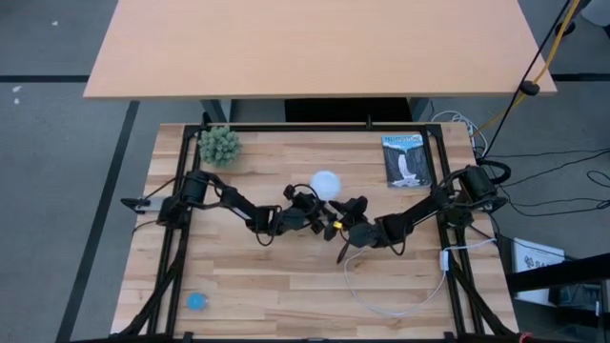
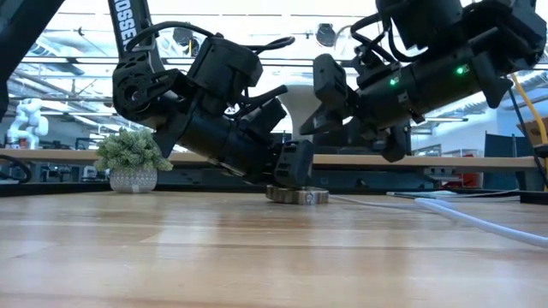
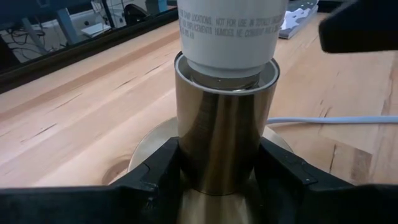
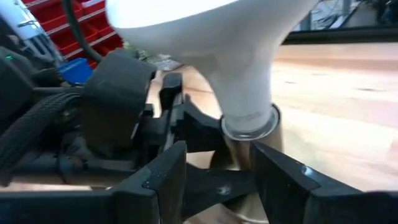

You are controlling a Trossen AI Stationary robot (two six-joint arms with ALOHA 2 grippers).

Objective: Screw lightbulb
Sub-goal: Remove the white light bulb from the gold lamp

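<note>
The wooden table (image 1: 286, 276) fills the middle of the room, and everything turns on the brass socket (image 3: 221, 137) standing near its centre. Both arms reach in to it from opposite sides. The left gripper (image 3: 217, 174) sits low at the socket's foot, its fingers (image 3: 158, 171) closed on the brass barrel, one on each side, holding it steady. The bulb (image 1: 326, 183) stands upright in the socket, its long axis vertical, its white neck (image 3: 230, 37) sunk into the socket's mouth and its globe above. The right gripper (image 4: 217, 168) comes in level from the right side, its fingers (image 4: 283, 177) flanking the point where neck meets socket; they stand a little apart from it and I cannot see them touching it, so I take them as open, not gripping. That arm looks the one placed to turn the bulb, and it would need to close higher, on the neck, and twist about the upright axis. How far the thread is home I cannot tell. A white cord (image 1: 400, 305) trails from the socket toward the table's near edge. Beyond the socket, by the far left corner, stands a small potted plant (image 1: 219, 145); by the far right, a booklet (image 1: 407, 160); near the front left, a small blue disc (image 1: 196, 301).
</note>
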